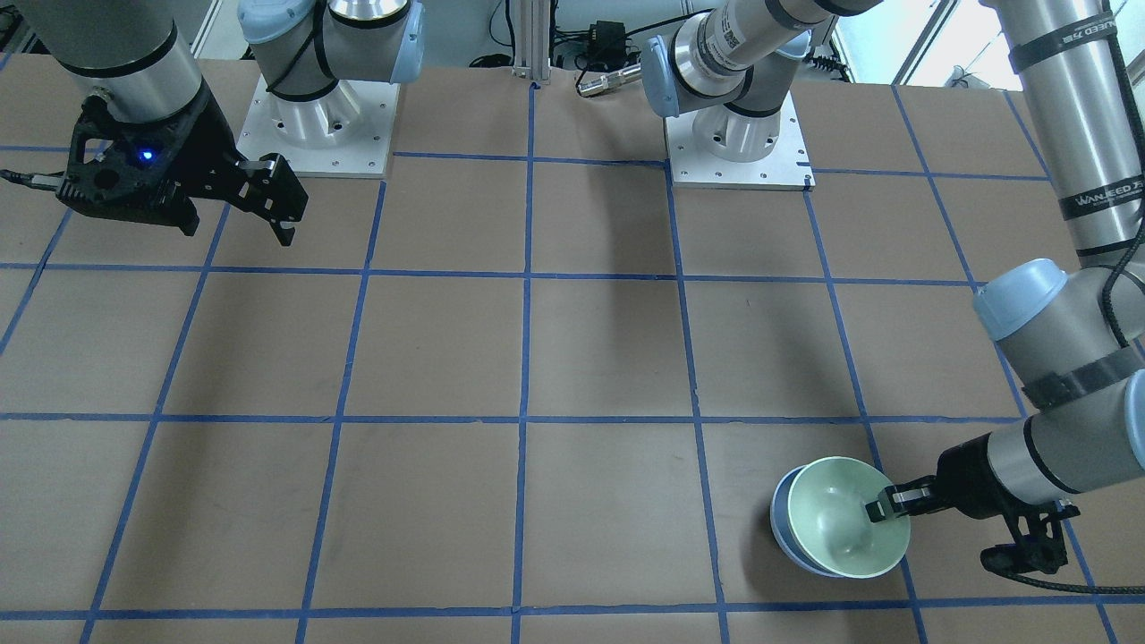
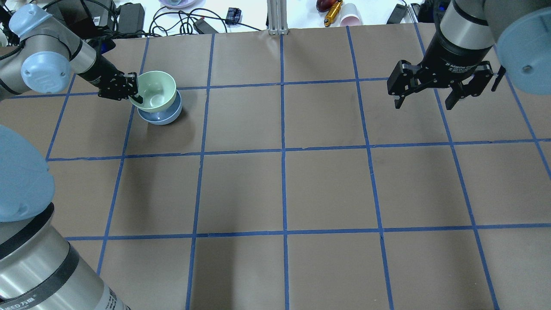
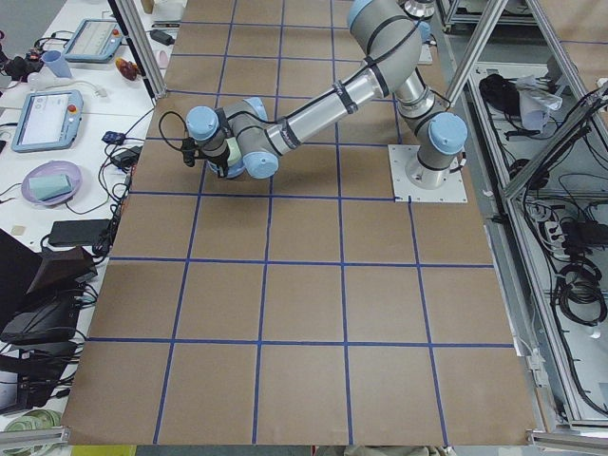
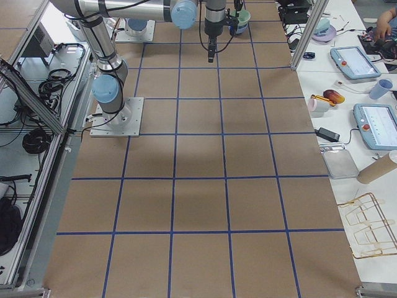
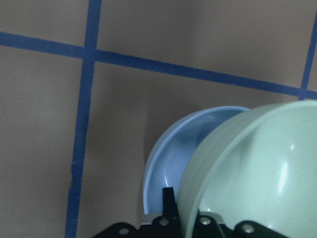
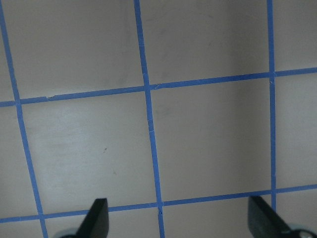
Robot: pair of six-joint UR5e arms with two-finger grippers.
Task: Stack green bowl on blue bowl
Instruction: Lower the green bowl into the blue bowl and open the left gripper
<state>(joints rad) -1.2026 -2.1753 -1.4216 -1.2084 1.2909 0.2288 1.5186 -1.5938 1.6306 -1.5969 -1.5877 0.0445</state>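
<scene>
The green bowl (image 2: 156, 88) sits tilted over the blue bowl (image 2: 161, 117), which rests on the table at the far left. My left gripper (image 2: 134, 91) is shut on the green bowl's near rim. In the front-facing view the green bowl (image 1: 841, 519) covers most of the blue bowl (image 1: 780, 529), with the left gripper (image 1: 881, 508) on its rim. The left wrist view shows the green bowl (image 5: 252, 173) offset over the blue bowl (image 5: 176, 163). My right gripper (image 2: 424, 104) is open and empty, held above the table at the far right (image 1: 282, 206); its fingertips (image 6: 97, 218) frame bare table.
The brown table (image 2: 301, 185) carries a grid of blue tape lines. Cables, a power brick and small items lie beyond its far edge (image 2: 129, 13). The arm bases (image 1: 318, 125) stand at the robot's side of the table.
</scene>
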